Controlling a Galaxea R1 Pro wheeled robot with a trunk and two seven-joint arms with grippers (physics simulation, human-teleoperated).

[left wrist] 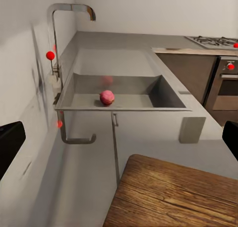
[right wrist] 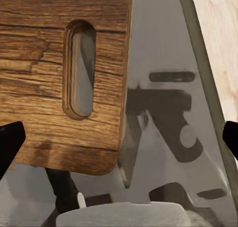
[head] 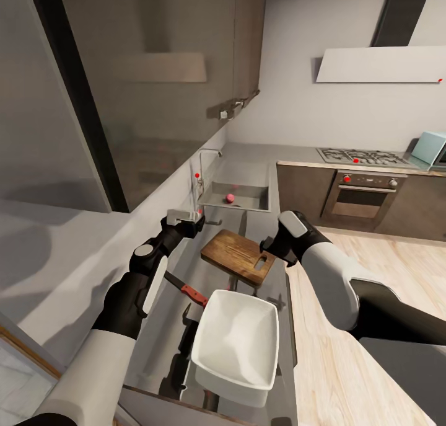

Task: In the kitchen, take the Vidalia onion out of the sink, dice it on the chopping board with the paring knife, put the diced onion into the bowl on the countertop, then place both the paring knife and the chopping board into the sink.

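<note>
The pinkish Vidalia onion (head: 230,198) (left wrist: 107,97) lies on the floor of the steel sink (head: 251,198) (left wrist: 163,90), beside the curved faucet (head: 207,164) (left wrist: 69,9). On the grey countertop (head: 282,289), nearer to me, lies the brown chopping board (head: 235,253) (left wrist: 173,192) (right wrist: 44,63). The paring knife (head: 187,291) rests left of the board. The white bowl (head: 238,342) (right wrist: 124,214) stands closest to me. My left gripper (head: 186,218) (left wrist: 119,142) hangs open above the counter between board and sink. My right gripper (head: 272,247) (right wrist: 119,140) is open over the board's slotted end.
A gas stove (head: 362,158) and oven (head: 365,196) stand along the far right wall under a range hood (head: 378,63). Dark upper cabinets (head: 186,72) hang over the counter at the left. Wooden floor (head: 371,265) lies right of the counter's front edge.
</note>
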